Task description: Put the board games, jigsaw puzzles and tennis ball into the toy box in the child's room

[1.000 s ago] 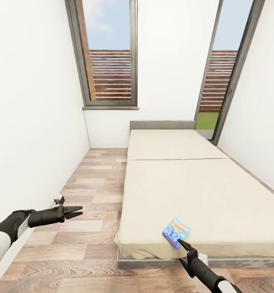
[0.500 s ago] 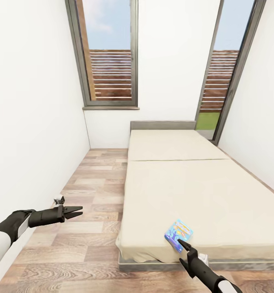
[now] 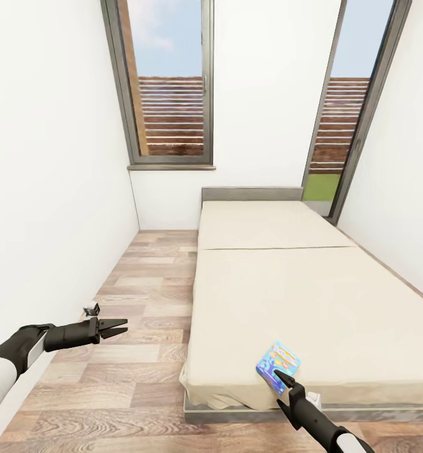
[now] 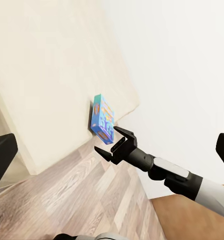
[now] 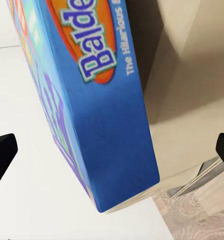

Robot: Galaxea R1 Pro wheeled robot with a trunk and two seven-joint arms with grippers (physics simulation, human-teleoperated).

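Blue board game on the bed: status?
Right gripper open, at the blue board game's near edge, no grip. Game flat at the bed's foot corner. Left gripper open over the floor. Nothing in the way.

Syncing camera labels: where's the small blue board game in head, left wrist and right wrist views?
Head view: blue board game lies on the bed near its near edge, just beyond the right gripper.
Left wrist view: game at the mattress edge, beyond the right gripper.
Right wrist view: game close up, side face toward the camera.
Shared landmark: beige mattress.
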